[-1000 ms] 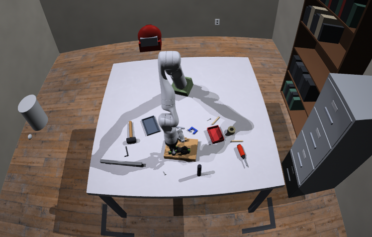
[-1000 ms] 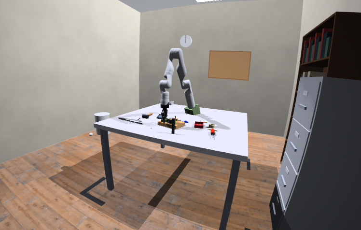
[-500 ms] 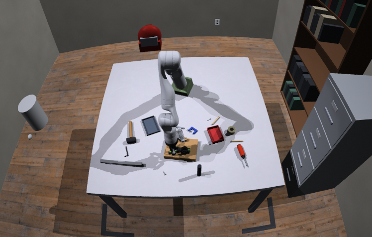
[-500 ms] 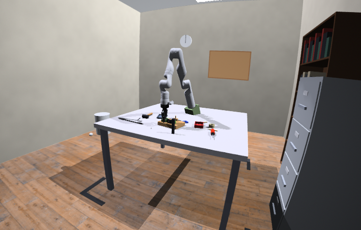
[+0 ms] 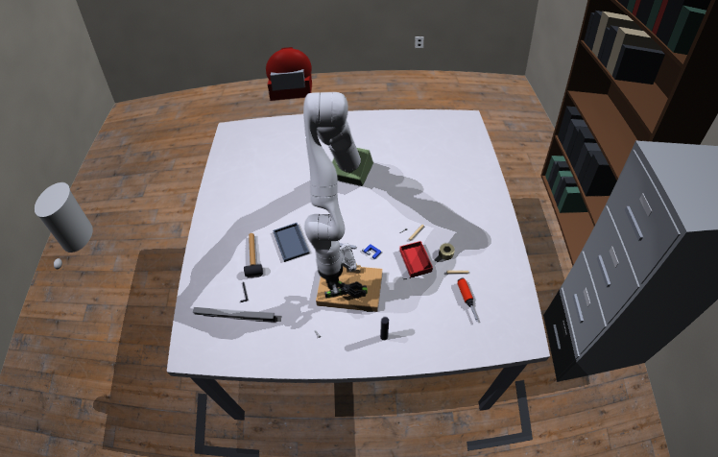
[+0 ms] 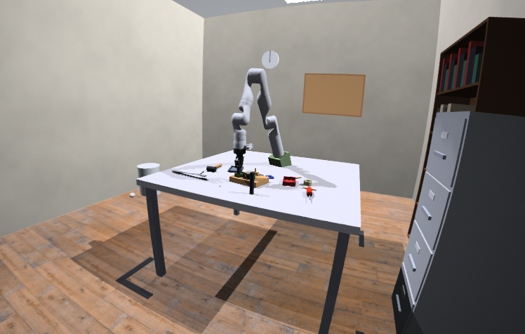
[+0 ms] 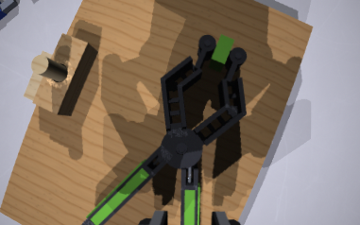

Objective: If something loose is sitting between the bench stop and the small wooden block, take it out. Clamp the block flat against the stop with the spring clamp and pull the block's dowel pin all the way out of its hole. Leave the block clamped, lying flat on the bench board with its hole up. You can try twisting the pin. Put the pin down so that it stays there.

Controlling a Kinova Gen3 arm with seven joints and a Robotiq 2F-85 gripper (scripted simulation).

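Observe one black spring clamp (image 5: 356, 289) (image 6: 250, 175) (image 7: 181, 147) with a round hub, two green-faced handles and two angular jaws. It is above one rectangular, grained wooden board (image 5: 372, 278) (image 6: 256, 182) (image 7: 27, 189) on the desk (image 5: 435, 170) (image 6: 318, 199) (image 7: 339, 165). Your end effector (image 5: 332, 292) (image 6: 238, 173) (image 7: 189, 218) is partly spread, one handle between its two fingers, gaps visible. One wooden block (image 7: 77, 52) stands apart from the clamp; one cylindrical pin (image 7: 49, 68) protrudes from its hole.

red tray (image 5: 416, 259) (image 6: 289, 181) | hammer (image 5: 252, 253) (image 6: 214, 168) | screwdriver (image 5: 466, 293) (image 6: 309, 192) | filing cabinet (image 5: 691, 187) (image 6: 501, 208) | bookshelf (image 5: 685, 108) (image 6: 509, 66)
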